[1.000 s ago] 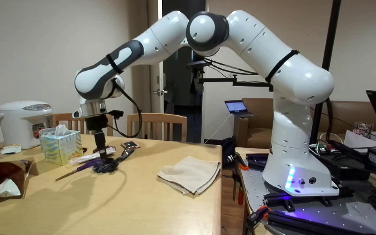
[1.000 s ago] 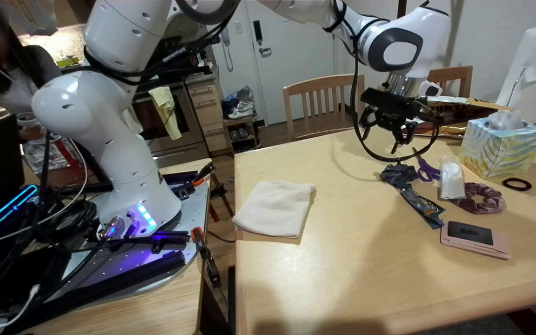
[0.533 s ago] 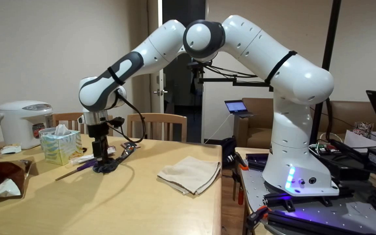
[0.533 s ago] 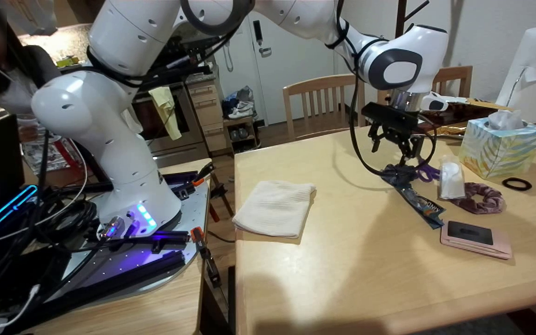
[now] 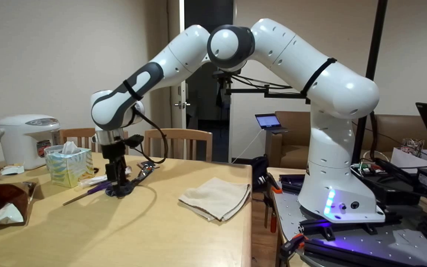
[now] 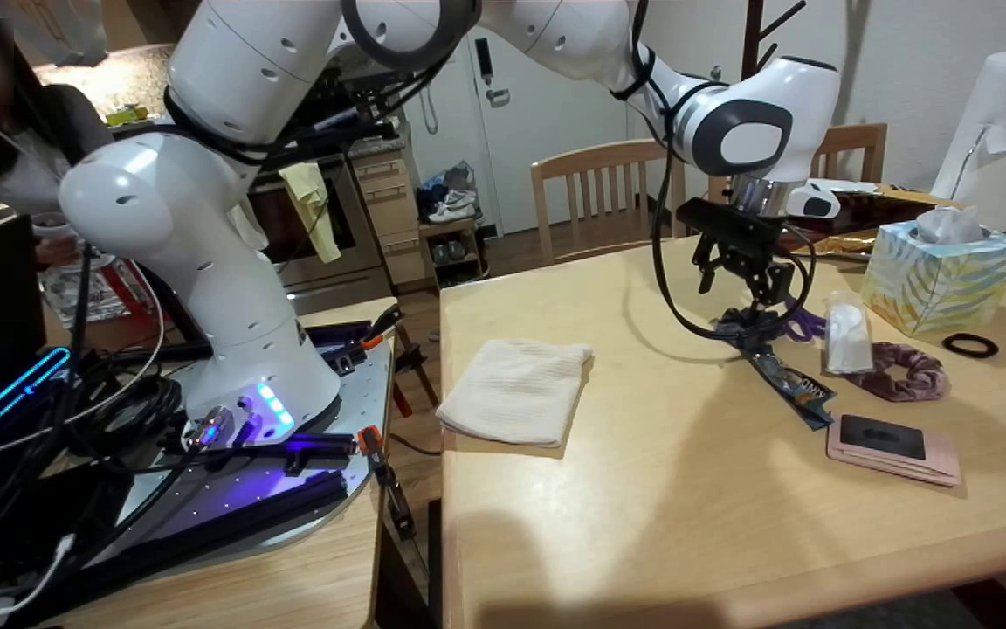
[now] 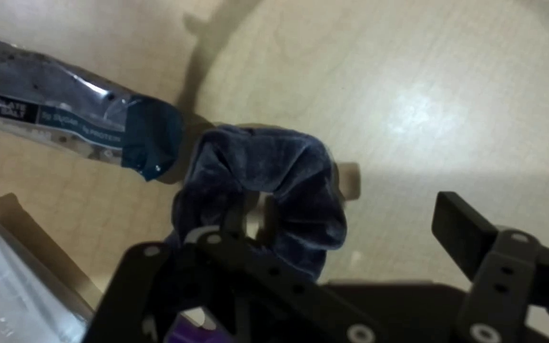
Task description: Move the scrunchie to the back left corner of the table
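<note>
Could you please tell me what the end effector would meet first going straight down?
Probably the scrunchie, under one fingertip of the end effector; that tip could pass through its hole to the table. Depth is unclear.

Navy scrunchie (image 7: 298, 200) flat on table (image 6: 625, 507)

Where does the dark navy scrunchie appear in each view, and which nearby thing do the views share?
In an exterior view: scrunchie left, below mid-height.
In an exterior view: scrunchie right of centre.
Wrist view: scrunchie central, partly hidden by jaws.
Shared landmark: wrapped bar beside it.
</note>
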### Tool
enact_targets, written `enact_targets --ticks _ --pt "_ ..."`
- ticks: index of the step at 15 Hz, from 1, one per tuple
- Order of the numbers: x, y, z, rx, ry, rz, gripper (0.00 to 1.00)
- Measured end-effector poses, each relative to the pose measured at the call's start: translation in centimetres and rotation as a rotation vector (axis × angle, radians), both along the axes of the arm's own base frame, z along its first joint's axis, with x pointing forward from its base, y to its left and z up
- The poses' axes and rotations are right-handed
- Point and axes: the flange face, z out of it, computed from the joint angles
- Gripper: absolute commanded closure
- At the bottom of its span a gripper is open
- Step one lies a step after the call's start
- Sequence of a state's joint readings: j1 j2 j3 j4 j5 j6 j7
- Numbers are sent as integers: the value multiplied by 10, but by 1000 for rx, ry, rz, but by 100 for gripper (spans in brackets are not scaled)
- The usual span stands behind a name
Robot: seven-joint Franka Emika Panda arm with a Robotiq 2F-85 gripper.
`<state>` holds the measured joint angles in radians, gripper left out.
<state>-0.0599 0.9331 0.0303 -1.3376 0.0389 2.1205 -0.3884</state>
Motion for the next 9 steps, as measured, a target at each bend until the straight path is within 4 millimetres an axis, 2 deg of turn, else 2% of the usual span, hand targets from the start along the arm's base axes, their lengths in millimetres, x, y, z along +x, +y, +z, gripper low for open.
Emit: enact_targets --ticks 4,9 --pt "1 8 2 12 -2 9 0" --pt "3 3 -4 10 39 6 0"
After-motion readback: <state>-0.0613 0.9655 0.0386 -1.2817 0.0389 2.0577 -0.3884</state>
